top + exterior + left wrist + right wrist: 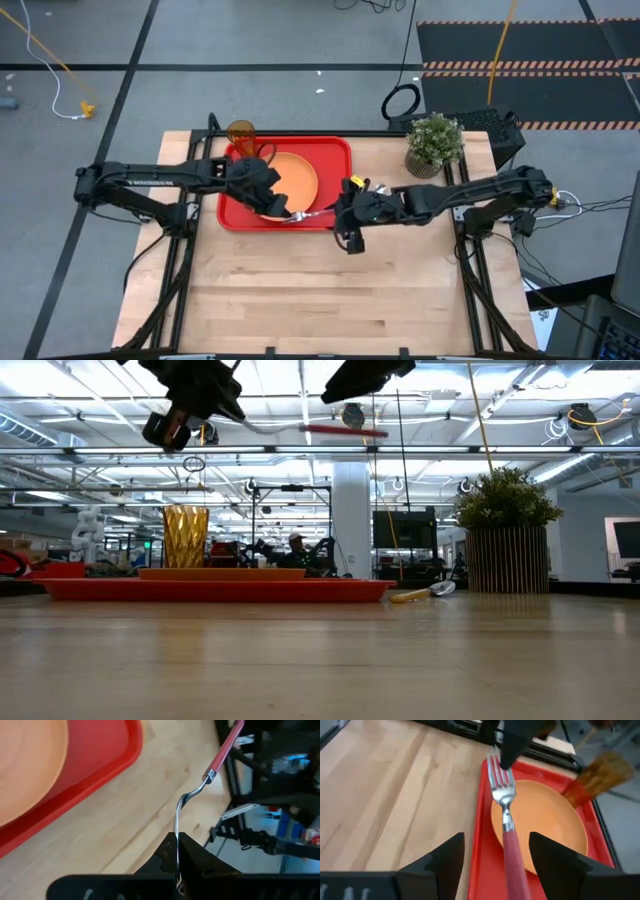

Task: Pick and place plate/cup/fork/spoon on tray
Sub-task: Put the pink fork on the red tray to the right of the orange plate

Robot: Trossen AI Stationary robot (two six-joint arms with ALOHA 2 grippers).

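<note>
Fork [503, 805] tines were pinched between the shut fingers of the left gripper [176, 862], the pink-red handle running away from that gripper and lying between the parted fingers of the right gripper [496, 857], which stood apart on either side of it without visibly touching it. Both grippers met above the near right corner of the red tray [335, 160], with the orange plate [295, 180] lying in the tray beneath the left gripper's jaws and the amber cup [241, 133] standing beyond, at the tray's far left corner. Off to the right of the tray, the spoon [420, 594] lay on the table [320, 290] near the potted plant [434, 143].
</note>
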